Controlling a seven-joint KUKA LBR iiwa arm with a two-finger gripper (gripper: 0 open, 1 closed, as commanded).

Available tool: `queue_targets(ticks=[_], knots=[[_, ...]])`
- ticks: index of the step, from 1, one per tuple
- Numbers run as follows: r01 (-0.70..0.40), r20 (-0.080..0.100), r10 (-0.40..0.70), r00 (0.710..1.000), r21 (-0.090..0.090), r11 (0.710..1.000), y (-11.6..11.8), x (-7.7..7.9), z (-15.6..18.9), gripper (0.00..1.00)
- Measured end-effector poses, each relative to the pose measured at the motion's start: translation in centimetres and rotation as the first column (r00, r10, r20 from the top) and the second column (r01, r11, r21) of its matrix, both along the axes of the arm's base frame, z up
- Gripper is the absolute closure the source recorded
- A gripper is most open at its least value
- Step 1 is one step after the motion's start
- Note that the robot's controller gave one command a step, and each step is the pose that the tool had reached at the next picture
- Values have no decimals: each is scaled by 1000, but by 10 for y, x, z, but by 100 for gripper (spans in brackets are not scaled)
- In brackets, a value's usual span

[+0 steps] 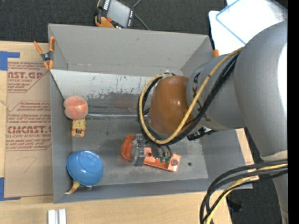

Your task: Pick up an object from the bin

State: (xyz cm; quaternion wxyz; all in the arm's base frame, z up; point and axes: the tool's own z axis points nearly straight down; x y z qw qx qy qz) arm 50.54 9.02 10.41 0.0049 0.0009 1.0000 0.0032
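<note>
We locate the gripper low in the bin, near the front wall and about midway along it, below the arm's brown wrist cover. It stands beside an orange thing: a round piece just to its left in the view. The flat plate with small green marks just to the right is part of the gripper itself. The round piece lies on the floor, so close to the gripper that we cannot tell whether the two touch. We also cannot tell how far the gripper is open or whether it has hold of anything, since its tip is dark and partly masked by the wrist. We judge the round piece to be light, stiff plastic with a smooth, somewhat slippery skin. The round piece should be taken across its middle, where a curved side may slide out. A peach ball, a yellow toy and a blue round thing lie well apart at the left
</note>
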Motion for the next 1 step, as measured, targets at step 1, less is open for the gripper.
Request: queue_targets(ticks=[1], knots=[[0, 0, 0, 1000, 0, 1000, 0, 0, 0, 100]])
